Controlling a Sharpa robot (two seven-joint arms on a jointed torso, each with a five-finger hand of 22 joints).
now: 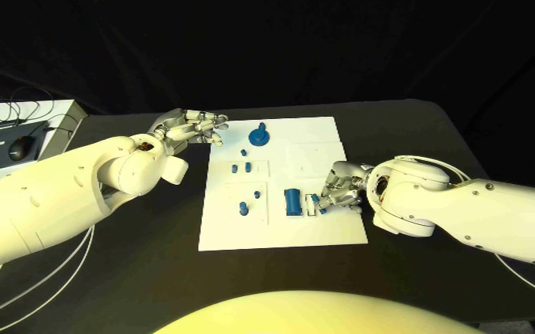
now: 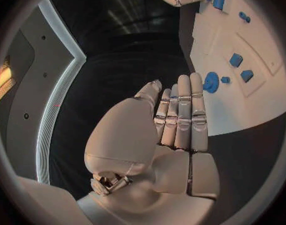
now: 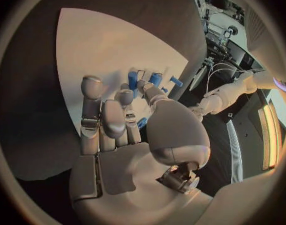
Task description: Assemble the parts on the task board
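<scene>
Gear (image 2: 210,81) beyond left hand (image 2: 180,112)

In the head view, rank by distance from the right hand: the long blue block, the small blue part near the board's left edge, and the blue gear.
From the right hand:
1. Long blue block, right beside the hand, near side of the board.
2. Small blue part, near the board's left edge.
3. Blue gear, at the far end, close to the left hand.
</scene>
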